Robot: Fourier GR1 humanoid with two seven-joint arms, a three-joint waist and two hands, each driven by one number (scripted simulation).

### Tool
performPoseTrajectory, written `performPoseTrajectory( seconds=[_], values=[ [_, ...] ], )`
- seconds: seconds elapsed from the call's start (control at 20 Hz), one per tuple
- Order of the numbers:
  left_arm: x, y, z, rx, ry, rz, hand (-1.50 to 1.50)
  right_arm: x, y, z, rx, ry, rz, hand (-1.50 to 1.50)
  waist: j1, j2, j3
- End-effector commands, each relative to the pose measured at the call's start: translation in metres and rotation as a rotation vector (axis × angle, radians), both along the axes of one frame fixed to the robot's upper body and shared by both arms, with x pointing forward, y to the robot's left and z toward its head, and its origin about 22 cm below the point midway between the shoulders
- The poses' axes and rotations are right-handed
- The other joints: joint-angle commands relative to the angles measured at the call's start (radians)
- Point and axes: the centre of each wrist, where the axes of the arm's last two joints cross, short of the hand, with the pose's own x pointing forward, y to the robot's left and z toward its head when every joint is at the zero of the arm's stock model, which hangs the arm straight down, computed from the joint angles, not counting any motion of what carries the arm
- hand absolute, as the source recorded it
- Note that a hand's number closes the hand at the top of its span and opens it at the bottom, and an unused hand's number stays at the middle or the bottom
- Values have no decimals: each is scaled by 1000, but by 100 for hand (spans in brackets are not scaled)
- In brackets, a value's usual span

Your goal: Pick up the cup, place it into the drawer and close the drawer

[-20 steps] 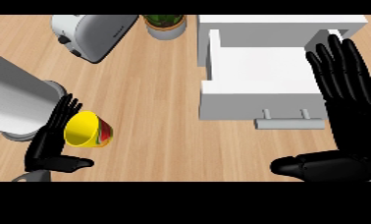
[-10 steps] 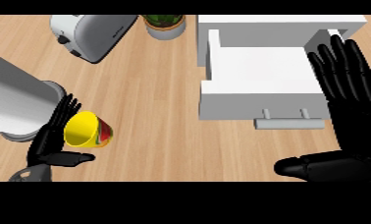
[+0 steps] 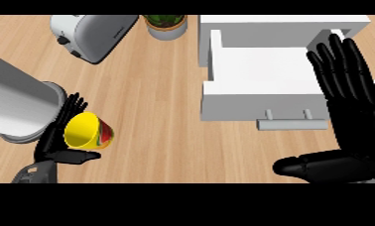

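Note:
A yellow cup (image 3: 89, 131) with a red and green pattern stands upright on the wooden counter at the lower left, its mouth facing up. My left hand (image 3: 57, 138) cradles it: straight fingers lie along the cup's far left side and the thumb stretches out just below it, so the hand is open. The white drawer (image 3: 256, 74) stands pulled out at the upper right, its inside bare and its handle (image 3: 291, 121) facing me. My right hand (image 3: 344, 121) is open at the right edge, fingers up beside the drawer's right wall.
A silver toaster (image 3: 93, 33) sits at the back left, with a potted plant (image 3: 167, 24) beside it. A grey metal pot (image 3: 23, 105) stands right behind my left hand. Bare wood (image 3: 157, 101) lies between the cup and the drawer.
The left thumb has shifted slightly under the cup. The cup, the drawer and my right hand have stayed where they were.

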Motion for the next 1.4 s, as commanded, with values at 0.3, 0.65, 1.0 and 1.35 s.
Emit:
performPoseTrajectory(
  seconds=[0.3,0.65,1.0,1.35],
  values=[
    [14,-12,-5,-134,-41,-50,-150,0,-7,9,6,7,7,-150,-2,1,0],
    [8,-12,-10,-256,-18,-143,-150,-6,-5,6,-10,8,0,-150,-6,2,-1],
    [13,-51,-17,-323,-61,-203,150,-9,-16,4,3,8,12,-150,-1,-1,0],
    [30,-30,4,-272,-196,-146,150,-21,-9,6,2,-4,-10,-150,-6,0,0]
  ],
)
